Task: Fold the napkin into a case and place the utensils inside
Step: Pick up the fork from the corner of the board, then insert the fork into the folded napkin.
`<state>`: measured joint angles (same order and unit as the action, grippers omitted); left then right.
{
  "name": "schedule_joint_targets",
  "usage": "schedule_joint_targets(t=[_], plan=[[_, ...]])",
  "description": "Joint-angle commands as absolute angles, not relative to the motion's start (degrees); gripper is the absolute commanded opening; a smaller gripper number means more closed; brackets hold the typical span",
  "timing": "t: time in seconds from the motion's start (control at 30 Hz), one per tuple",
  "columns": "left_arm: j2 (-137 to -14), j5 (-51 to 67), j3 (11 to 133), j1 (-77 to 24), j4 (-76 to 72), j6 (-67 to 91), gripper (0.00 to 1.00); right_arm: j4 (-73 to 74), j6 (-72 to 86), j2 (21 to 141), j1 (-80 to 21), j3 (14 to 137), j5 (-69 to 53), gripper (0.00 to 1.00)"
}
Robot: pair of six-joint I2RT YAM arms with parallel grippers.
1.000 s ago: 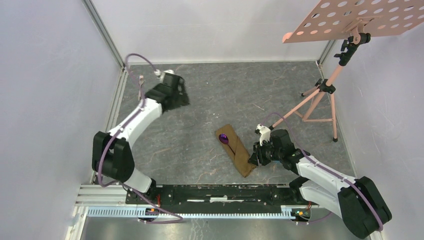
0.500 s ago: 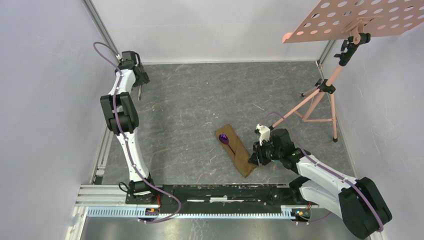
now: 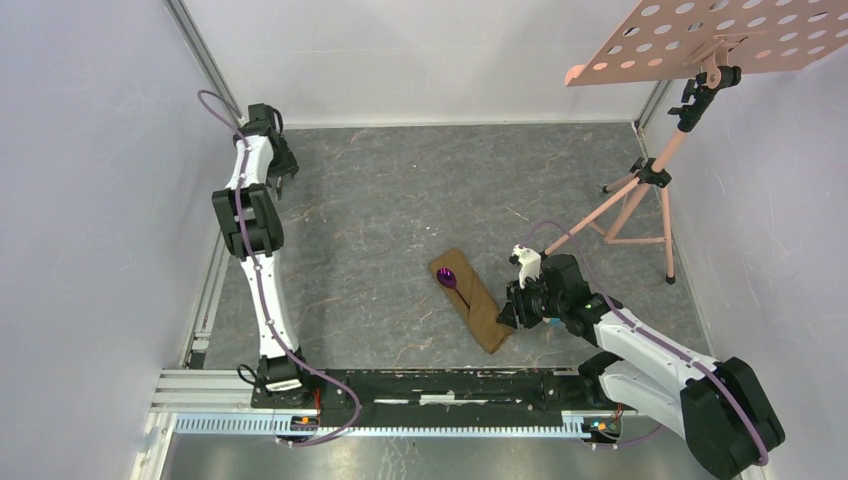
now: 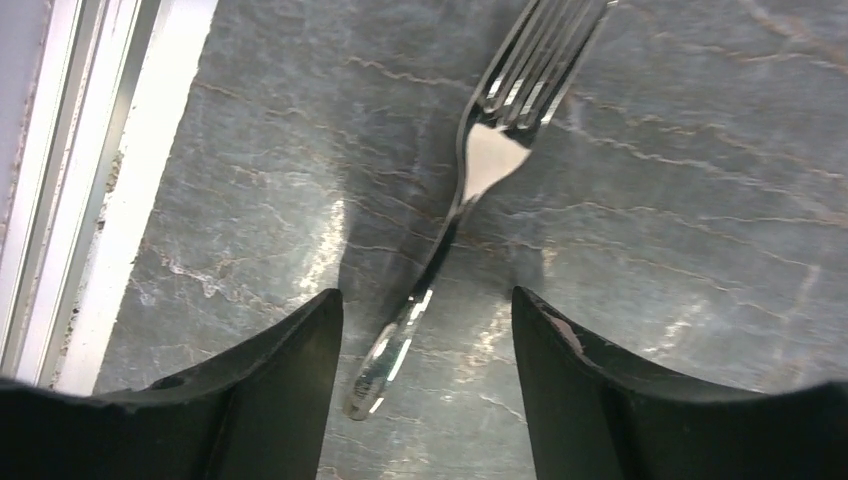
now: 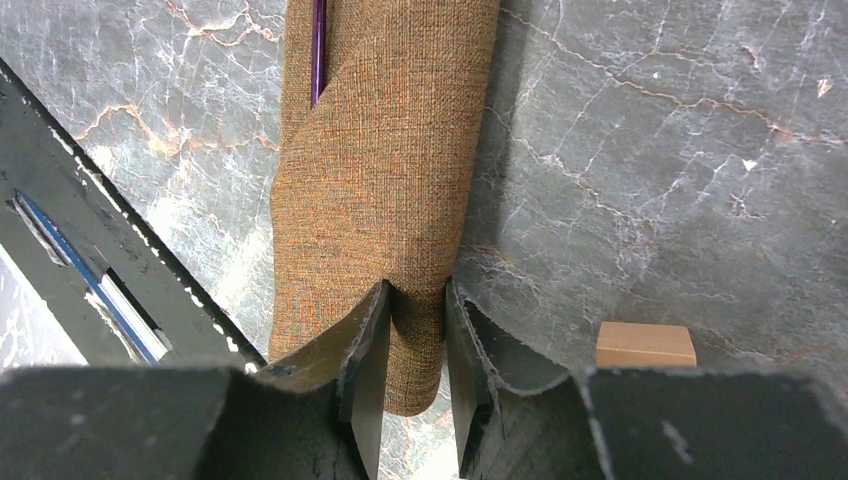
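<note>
The brown case (image 3: 472, 300) lies mid-table as a long narrow pouch. The purple spoon (image 3: 447, 277) sticks out of its far end, and its dark handle (image 5: 318, 50) runs under the fold. My right gripper (image 3: 510, 312) is shut on the case's near right edge (image 5: 416, 290). The silver fork (image 4: 470, 170) lies on the table at the far left, tines pointing away. My left gripper (image 4: 425, 297) is open, low over the fork, with the handle end between its fingers. In the top view the left gripper (image 3: 281, 178) hides the fork.
A small wooden block (image 5: 645, 344) lies just right of my right gripper. A pink tripod stand (image 3: 640, 190) with a perforated board (image 3: 720, 35) stands at the back right. An aluminium rail (image 4: 120, 180) and the wall run just left of the fork.
My left arm swung from the back middle-left into the far left corner and came down over the fork. The right gripper and the case have not moved.
</note>
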<state>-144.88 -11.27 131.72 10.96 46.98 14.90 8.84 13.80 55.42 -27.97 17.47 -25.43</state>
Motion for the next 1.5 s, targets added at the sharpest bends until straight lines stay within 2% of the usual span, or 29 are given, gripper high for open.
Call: schedule_joint_targets(t=[0.0,0.03,0.13,0.17,0.3,0.5,0.57,0.67,0.83,0.97,1.13,1.27,1.47], plan=[[-146.87,-10.17,135.69,11.99,48.82,15.72,0.67,8.16,13.80,54.47,-27.82,19.60,-25.02,0.32],[-147.19,-10.01,135.78,11.95,49.24,15.65,0.63,8.09,13.80,54.44,-27.77,19.60,-25.11,0.32],[-147.85,-10.41,135.73,11.90,49.65,15.15,0.45,8.17,14.00,54.12,-27.80,19.57,-25.12,0.32],[-148.15,-10.46,135.94,11.96,49.69,15.02,0.42,8.17,14.05,54.00,-27.79,19.46,-25.01,0.32],[-149.23,-9.43,138.27,11.93,50.23,14.79,0.42,8.13,14.24,53.96,-27.79,18.84,-25.04,0.32],[-149.16,-8.44,139.44,11.75,49.61,12.93,0.17,7.26,14.78,53.62,-27.84,18.37,-25.07,0.33],[-148.51,-9.47,139.33,11.48,49.44,11.85,0.04,6.89,14.79,54.22,-27.82,18.15,-25.11,0.36],[-145.81,-10.07,137.32,11.12,49.43,12.02,0.02,5.18,14.98,54.81,-27.78,17.27,-25.20,0.45],[-134.81,-14.32,125.94,7.73,48.07,19.14,0.02,2.51,15.18,56.33,-27.84,16.21,-26.37,0.43],[-122.26,-20.94,113.93,0.88,46.91,27.80,0.02,1.12,16.37,56.51,-27.85,15.44,-27.65,0.38],[-110.20,-29.07,103.92,-13.67,52.00,41.33,0.02,-1.77,20.51,54.04,-28.28,12.50,-28.40,0.34],[-102.80,-28.75,94.34,-26.93,52.82,54.11,0.02,-5.71,25.67,51.48,-29.47,9.43,-28.77,0.34],[-101.67,-35.19,92.47,-45.68,57.09,70.43,0.02,-7.03,26.90,50.79,-29.75,7.56,-27.62,0.33]])
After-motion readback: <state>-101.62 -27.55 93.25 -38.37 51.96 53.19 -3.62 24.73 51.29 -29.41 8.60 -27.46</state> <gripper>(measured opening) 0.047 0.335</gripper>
